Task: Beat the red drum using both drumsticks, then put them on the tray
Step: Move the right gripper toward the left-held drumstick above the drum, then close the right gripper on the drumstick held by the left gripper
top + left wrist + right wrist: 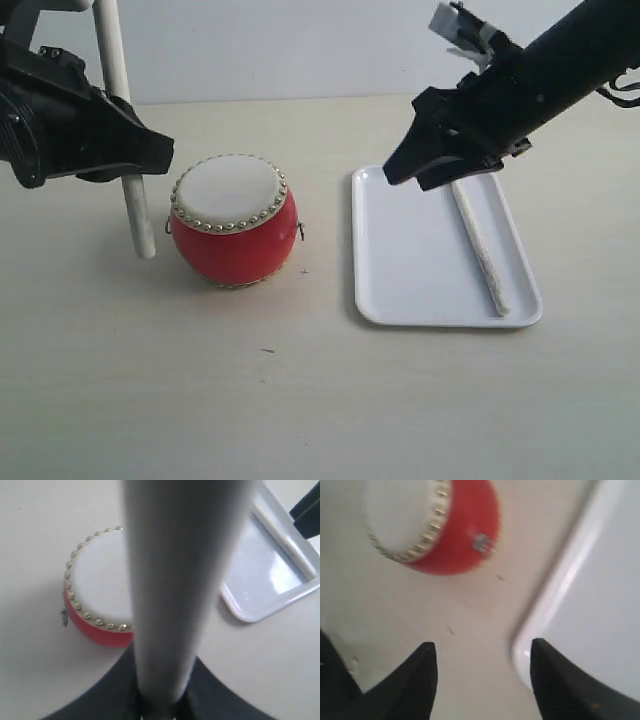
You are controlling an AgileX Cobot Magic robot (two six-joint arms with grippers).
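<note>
One drumstick (480, 245) flat on the tray (400, 260), far end beneath the right jaws, spread wide and empty. Second drumstick (138, 215) near upright, pinched in the left jaws, lower tip just beside the red drum (235, 245) on the desk (300, 400).

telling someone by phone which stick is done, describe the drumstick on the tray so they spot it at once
Find the white tray to the right of the red drum. On its right half lies a slim pale drumstick, flat and slightly slanted. Unlike the other stick, held upright by the left gripper, nothing grips it.
</note>
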